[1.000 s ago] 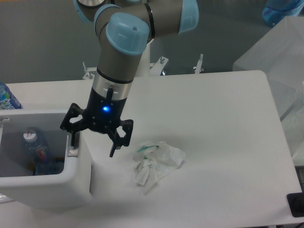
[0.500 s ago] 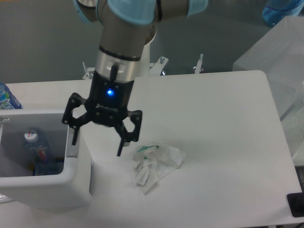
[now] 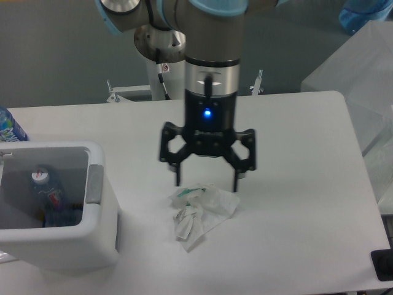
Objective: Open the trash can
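Pincer (image 3: 206, 183) shifted right over crumpled wrapper (image 3: 202, 208), jaws spread

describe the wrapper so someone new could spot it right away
On the white table, look just right of the open bin at the left edge. The wrapper lies below the gripper, whose jaws are open. It is the only crumpled thing: white with green marks.

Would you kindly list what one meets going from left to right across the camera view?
Blue bottle at the edge → trash can, open, with bottles inside → wrapper with the open gripper above it → bare table.
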Available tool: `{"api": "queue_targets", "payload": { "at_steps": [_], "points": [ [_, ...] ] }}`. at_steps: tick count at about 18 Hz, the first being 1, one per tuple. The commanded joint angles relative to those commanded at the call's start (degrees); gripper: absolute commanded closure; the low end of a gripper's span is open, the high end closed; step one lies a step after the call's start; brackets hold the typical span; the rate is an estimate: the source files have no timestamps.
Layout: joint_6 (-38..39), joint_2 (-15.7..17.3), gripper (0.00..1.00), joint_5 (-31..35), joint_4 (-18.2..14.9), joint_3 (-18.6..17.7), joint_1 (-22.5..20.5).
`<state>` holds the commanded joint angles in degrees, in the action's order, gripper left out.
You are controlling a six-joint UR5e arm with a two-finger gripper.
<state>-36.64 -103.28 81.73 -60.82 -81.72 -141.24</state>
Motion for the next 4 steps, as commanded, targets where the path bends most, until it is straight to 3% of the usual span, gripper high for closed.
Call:
{"api": "queue_targets", "payload": {
  "at_steps": [4],
  "points": [
    [-5.1, 0.9, 0.00, 0.8, -0.4, -2.8, -2.2]
  ]
}}
